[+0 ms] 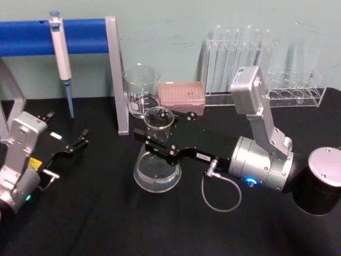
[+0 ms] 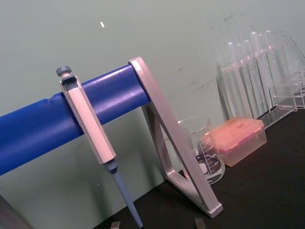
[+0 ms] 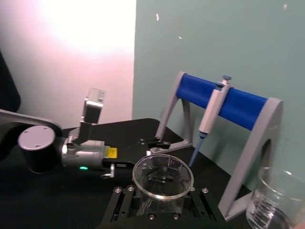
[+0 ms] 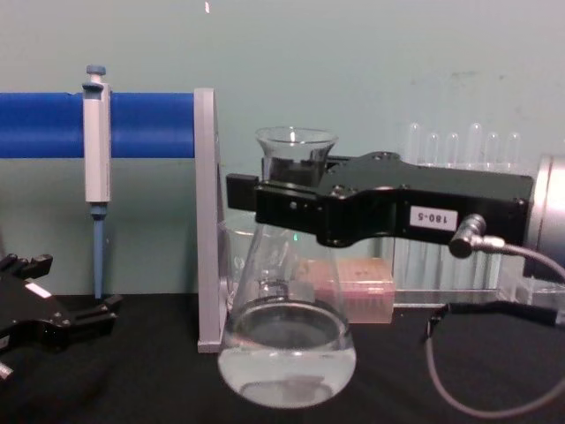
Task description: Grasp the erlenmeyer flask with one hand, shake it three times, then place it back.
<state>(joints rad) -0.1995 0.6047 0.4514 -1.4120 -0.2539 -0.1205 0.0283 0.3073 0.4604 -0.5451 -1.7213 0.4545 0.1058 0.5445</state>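
The right gripper is reaching in from the right across the black table. It is clamping the narrow neck of the erlenmeyer flask just under the flared rim. Its flat black jaws are standing narrow, one on each side of the neck, both pressing against the glass. In the chest view the jaws are crossing in front of the neck of the flask, and the rim is showing above them. A small white label with digits is showing on the side of the gripper body. A grey cable is looping from the gripper down onto the table.

The flask is standing upright near the middle of the table, in front of the glass beaker and the pink pipette tip box. A clear liquid seems to be sitting low in its wide base. I cannot tell whether the base is resting on the table or hanging just above it. From the right wrist view, the open round mouth of the flask is facing the camera.

A pipette is hanging on a blue bar at the back left. Clear test tubes are standing in a rack at the back right.

The left gripper is lying low at the left of the table, well apart from the flask.
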